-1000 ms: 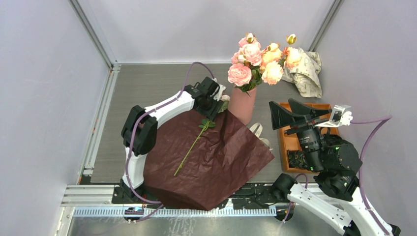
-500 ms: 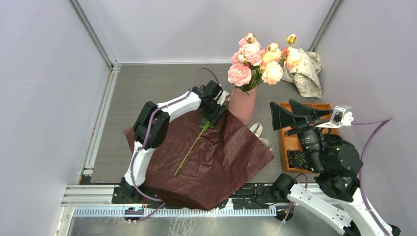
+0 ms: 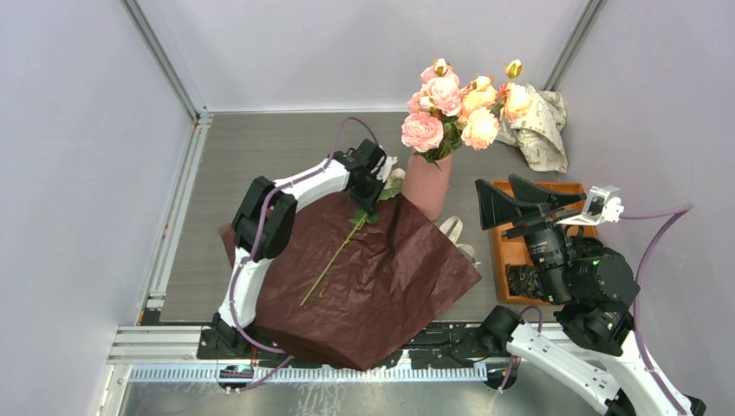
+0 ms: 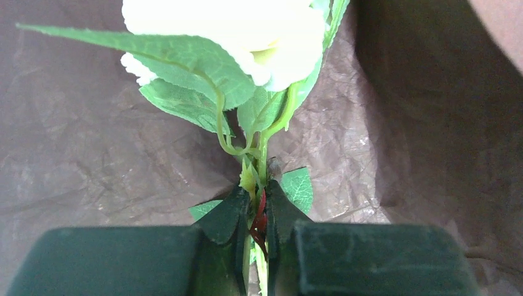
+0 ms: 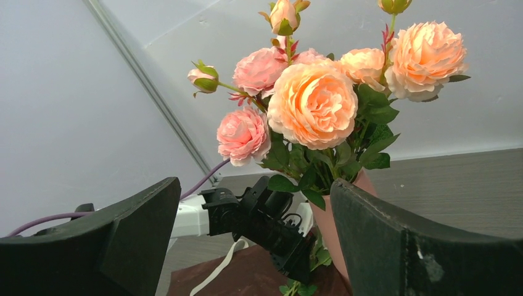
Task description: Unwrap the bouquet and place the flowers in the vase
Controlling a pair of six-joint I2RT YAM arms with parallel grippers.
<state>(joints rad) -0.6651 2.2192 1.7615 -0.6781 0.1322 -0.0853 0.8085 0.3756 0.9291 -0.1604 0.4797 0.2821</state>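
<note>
The bouquet's dark red paper point(image 3: 381, 286) lies spread flat on the table. One flower lies on it, its thin green stem point(image 3: 334, 256) running down-left and its pale bloom point(image 4: 247, 24) by the vase. My left gripper point(image 3: 368, 195) is shut on that stem point(image 4: 262, 160) just below the leaves, the fingertips point(image 4: 258, 196) pinching it. The salmon-pink vase point(image 3: 426, 185) stands upright at the paper's far edge and holds several pink and peach flowers point(image 3: 451, 104). My right gripper point(image 3: 520, 201) hangs open above the tray, with nothing between its fingers point(image 5: 254, 185), facing the vase point(image 5: 333, 222).
An orange compartment tray point(image 3: 503, 260) sits right of the paper, under the right arm. Crumpled cream printed paper point(image 3: 542, 126) lies in the far right corner. A cream ribbon point(image 3: 455, 230) pokes out at the paper's right edge. Grey walls enclose the table.
My left gripper has shut on the flower stem near the bloom. The stem's lower end has shifted slightly left on the paper. The right arm has not moved.
</note>
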